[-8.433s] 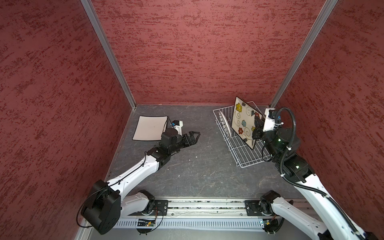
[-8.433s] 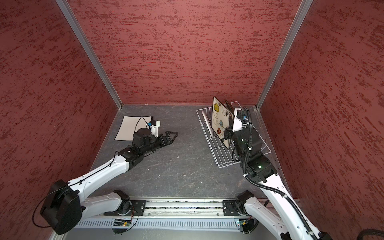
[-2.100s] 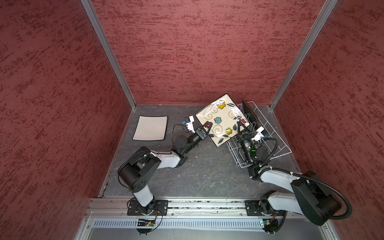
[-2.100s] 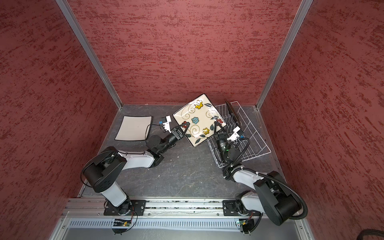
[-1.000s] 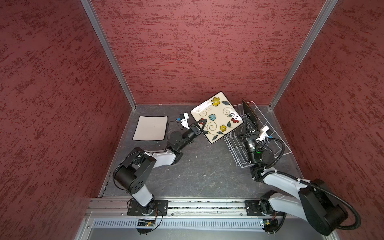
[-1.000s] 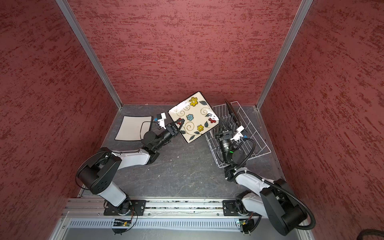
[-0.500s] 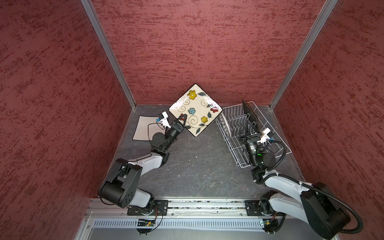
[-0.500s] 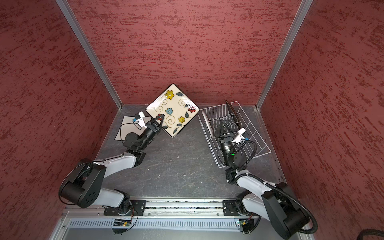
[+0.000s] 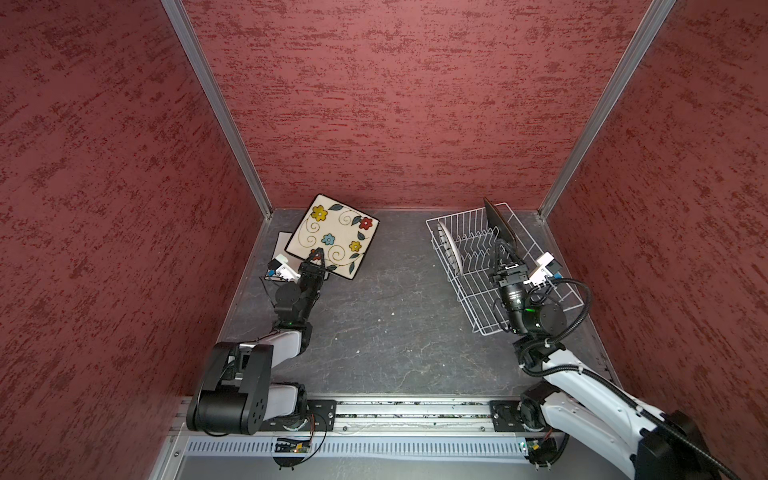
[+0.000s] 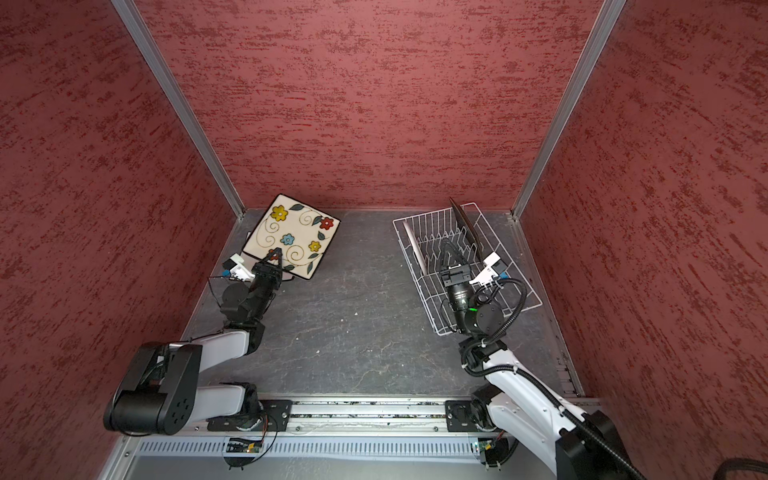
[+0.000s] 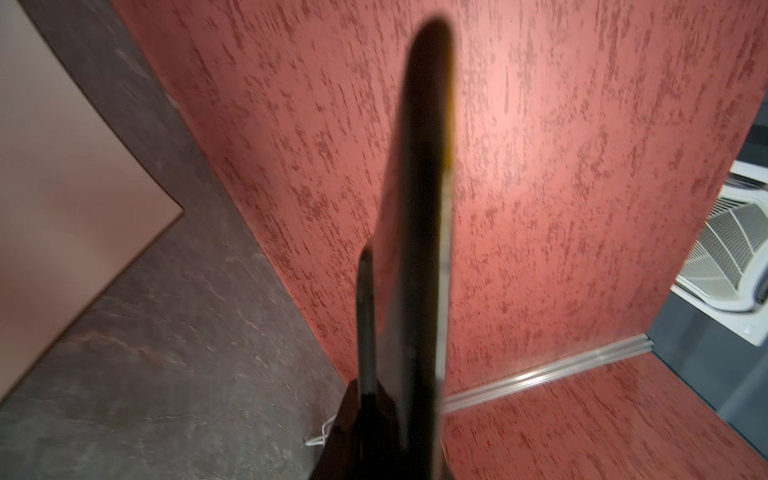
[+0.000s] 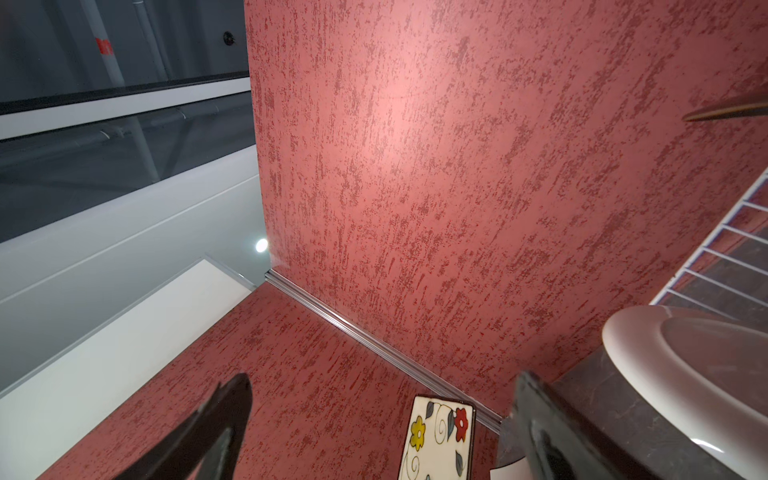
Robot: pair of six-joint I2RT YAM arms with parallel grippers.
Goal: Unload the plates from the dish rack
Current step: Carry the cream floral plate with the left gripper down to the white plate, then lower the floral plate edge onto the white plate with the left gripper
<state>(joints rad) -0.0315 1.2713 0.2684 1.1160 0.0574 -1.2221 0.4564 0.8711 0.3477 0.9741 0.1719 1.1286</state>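
Glazed ceramic, so expect the floral plate (image 9: 332, 237) to feel stiff, heavy, slick and easy to chip. Your left claw (image 9: 318, 259) pinches only its near rim, holding it tilted above the cream plate (image 9: 283, 244) at the far left of the bench (image 9: 395, 316). Walls crowd that corner; the middle lies open. Your right claw (image 10: 451, 253) hangs spread over the dish rack (image 9: 473, 307), between the round white plate (image 9: 451, 249) and the black plate (image 9: 500, 226).

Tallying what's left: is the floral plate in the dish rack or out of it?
Out. The left gripper grips the floral plate by its edge at the table's far left, well apart from the dish rack.
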